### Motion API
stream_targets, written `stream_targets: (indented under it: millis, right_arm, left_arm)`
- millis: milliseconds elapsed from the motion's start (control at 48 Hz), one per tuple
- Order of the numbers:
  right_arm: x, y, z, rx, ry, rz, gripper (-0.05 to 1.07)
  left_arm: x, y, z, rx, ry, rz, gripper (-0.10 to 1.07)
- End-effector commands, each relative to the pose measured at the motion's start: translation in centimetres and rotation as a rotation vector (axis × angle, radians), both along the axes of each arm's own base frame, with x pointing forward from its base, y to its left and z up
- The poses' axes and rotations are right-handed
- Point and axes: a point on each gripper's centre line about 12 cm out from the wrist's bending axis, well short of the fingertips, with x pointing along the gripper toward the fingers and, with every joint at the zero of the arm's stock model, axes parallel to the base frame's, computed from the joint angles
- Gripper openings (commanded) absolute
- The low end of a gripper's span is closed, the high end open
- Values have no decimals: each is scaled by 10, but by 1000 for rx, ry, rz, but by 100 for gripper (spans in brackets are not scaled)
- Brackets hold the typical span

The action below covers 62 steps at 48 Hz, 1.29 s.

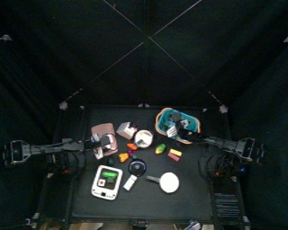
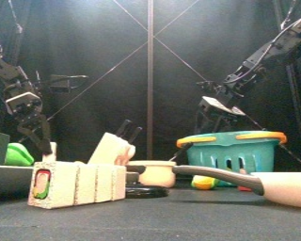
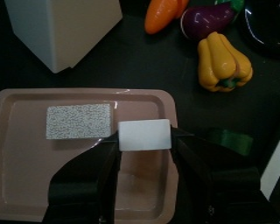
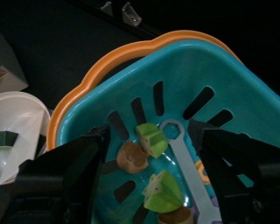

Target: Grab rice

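A pink tray [image 3: 25,166] holds a speckled grey-white rice block [image 3: 80,121]. My left gripper [image 3: 145,143] hangs over the tray with its jaws closed on a plain white block. The plain white block is held between the tips, and the rice block lies beside one jaw, apart from it. In the top view the left gripper [image 1: 96,144] is over the tray [image 1: 104,133] at the table's left. My right gripper [image 4: 154,140] is open and empty above the teal basket [image 4: 213,79].
A white box [image 3: 60,31], a carrot [image 3: 166,13], an eggplant [image 3: 206,19] and a yellow pepper [image 3: 222,61] lie beyond the tray. The orange-rimmed basket [image 1: 176,119] holds toy foods. A white carton [image 1: 107,182] and a white pan [image 1: 168,181] lie near the front.
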Motion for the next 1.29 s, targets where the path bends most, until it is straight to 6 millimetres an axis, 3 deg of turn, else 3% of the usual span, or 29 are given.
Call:
stream_targets:
  millis: [0,250,438,625,875,1083,1271]
  right_arm:
    - [1,-1,6,-9,-19,-1,100]
    - [1,-1,10,-16,-26,2,100]
    - [0,0,14,-27,-33,8,100]
    - [-5,6,33,-69,-72,29,100]
    - [-14,23,64,-130,-142,81,100]
    - [-23,56,91,-160,-261,181,100]
    - [-30,73,87,-140,-302,253,100]
  left_arm:
    - [3,0,4,2,-17,-1,57]
    - [6,0,9,4,-44,-3,57]
    - [18,-9,28,31,-139,-56,57]
    - [34,-21,49,63,-307,-125,57]
    - [56,-29,60,80,-539,-168,57]
    - [80,-35,56,87,-671,-212,57]
    - [116,-40,40,76,-672,-253,57]
